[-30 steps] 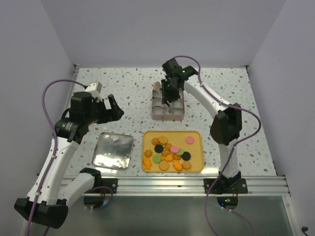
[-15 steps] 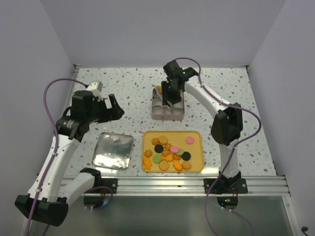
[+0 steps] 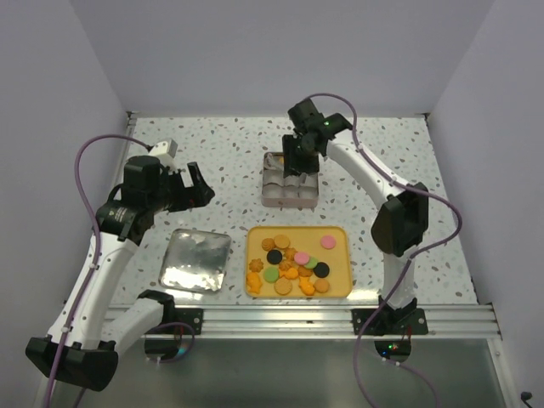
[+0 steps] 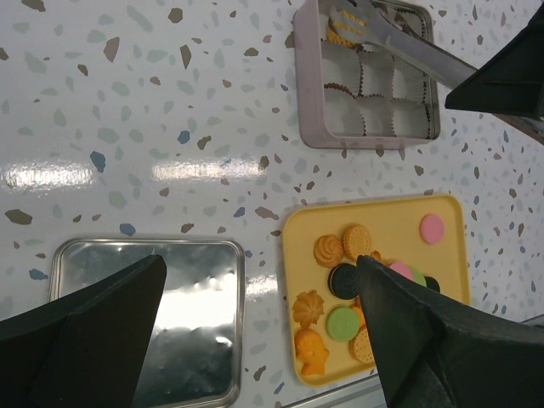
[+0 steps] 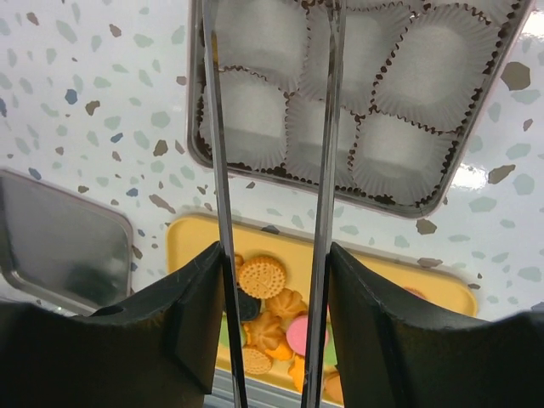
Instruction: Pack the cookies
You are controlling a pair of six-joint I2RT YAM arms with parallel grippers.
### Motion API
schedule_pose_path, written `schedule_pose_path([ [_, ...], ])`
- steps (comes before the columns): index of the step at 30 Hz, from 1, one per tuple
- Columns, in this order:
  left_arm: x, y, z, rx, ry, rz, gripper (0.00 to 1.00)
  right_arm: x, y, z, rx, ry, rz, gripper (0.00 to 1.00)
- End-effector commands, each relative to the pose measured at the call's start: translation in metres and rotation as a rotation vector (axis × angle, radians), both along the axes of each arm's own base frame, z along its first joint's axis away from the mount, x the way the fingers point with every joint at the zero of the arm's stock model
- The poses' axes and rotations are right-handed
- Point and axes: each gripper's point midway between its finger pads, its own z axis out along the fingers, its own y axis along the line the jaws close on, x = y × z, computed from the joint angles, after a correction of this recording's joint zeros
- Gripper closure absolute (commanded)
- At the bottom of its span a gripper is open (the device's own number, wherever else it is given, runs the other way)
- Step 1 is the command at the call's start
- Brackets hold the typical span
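The cookies (image 3: 289, 263) lie heaped on a yellow tray (image 3: 340, 255): orange rounds and flower shapes, with black, green and pink discs (image 4: 344, 323). Behind it stands a tin (image 3: 290, 194) of white paper cups (image 5: 399, 157). One orange cookie (image 4: 342, 32) sits in its far-left cup. My right gripper (image 3: 299, 155) hovers over the tin, part open, holding metal tongs (image 5: 327, 127). The blades stand apart with nothing between them. My left gripper (image 3: 197, 187) hangs open and holds nothing, left of the tin (image 4: 308, 85).
A shiny metal lid (image 3: 195, 260) lies flat left of the yellow tray. The table's metal front rail (image 3: 340, 319) runs just below both. Grey walls close in the speckled table on three sides.
The tongs' blades have spread apart and an orange cookie now rests in the tin's far-left cup. The right arm has drawn back slightly. The left arm barely moved.
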Motion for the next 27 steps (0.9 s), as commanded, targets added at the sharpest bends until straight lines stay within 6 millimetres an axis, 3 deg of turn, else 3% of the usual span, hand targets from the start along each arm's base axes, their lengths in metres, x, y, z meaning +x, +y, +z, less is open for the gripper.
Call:
schedule_pose_path([
  [1,0.003,-0.002,0.022,-0.002,-0.065,-0.016,0.0,-0.008,-0.011,0.058,0.048,-0.116,-0.007,0.49],
  [5,0.003,-0.002,0.023,-0.005,-0.068,-0.016,0.0,-0.024,-0.019,0.073,0.062,-0.131,-0.006,0.49],
  [6,0.003,-0.002,0.023,-0.005,-0.067,-0.014,0.0,-0.031,-0.023,0.069,0.059,-0.117,-0.005,0.49],
  [8,0.003,-0.002,0.024,-0.006,-0.07,-0.014,0.0,-0.047,-0.025,0.081,0.099,-0.124,0.002,0.5],
  [9,0.003,-0.002,0.024,-0.006,-0.07,-0.012,0.0,-0.058,-0.028,0.07,0.092,-0.091,0.004,0.51],
  [11,0.003,-0.001,0.023,-0.01,-0.068,-0.005,0.0,-0.078,-0.029,0.081,0.138,-0.1,0.013,0.51],
  [12,0.003,-0.001,0.022,-0.01,-0.065,0.0,0.0,-0.093,-0.028,0.068,0.133,-0.063,0.031,0.51],
  [13,0.003,-0.001,0.02,-0.016,-0.061,0.005,0.0,-0.107,-0.027,0.077,0.156,-0.078,0.042,0.51],
  [14,0.002,-0.002,0.019,-0.022,-0.057,0.006,0.0,-0.12,-0.027,0.064,0.144,-0.045,0.054,0.52],
  [16,0.001,-0.004,0.016,-0.033,-0.047,-0.004,0.0,-0.153,-0.011,0.061,0.145,-0.021,0.123,0.52],
  [20,-0.001,-0.007,0.013,-0.044,-0.041,-0.018,0.0,-0.218,0.001,0.04,0.117,0.057,0.211,0.53],
  [23,-0.003,-0.008,0.011,-0.047,-0.039,-0.023,0.0,-0.238,-0.006,0.022,0.103,0.094,0.183,0.53],
  [27,-0.008,-0.011,0.009,-0.063,-0.036,-0.038,0.0,-0.248,-0.021,0.015,0.084,0.1,0.156,0.53],
])
